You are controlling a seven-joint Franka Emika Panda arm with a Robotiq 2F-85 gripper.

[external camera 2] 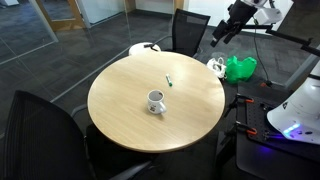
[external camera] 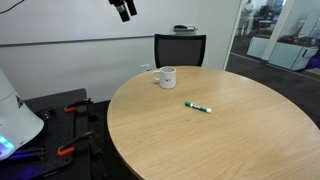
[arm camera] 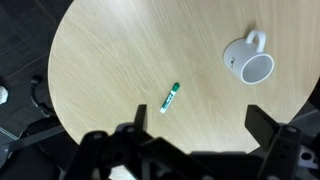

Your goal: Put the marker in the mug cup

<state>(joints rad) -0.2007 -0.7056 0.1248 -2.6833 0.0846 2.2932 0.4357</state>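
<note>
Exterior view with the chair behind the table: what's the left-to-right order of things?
Raised gripper → white mug cup → green marker. The black chair is left out, since it spans both mug and marker.

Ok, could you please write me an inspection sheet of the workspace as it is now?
surface: round wooden table, carrying only two things.
job's things: marker lies flat near the middle; mug stands upright and empty, apart from the marker.
clutter: nothing seen on the table.
grippers: pincer hangs high above the table, jaws wide apart in the wrist view, holding nothing.
cables: a thin black one hangs beside the robot arm.
surroundings: black chairs around the table; green bag on the floor; glass wall behind.
</note>
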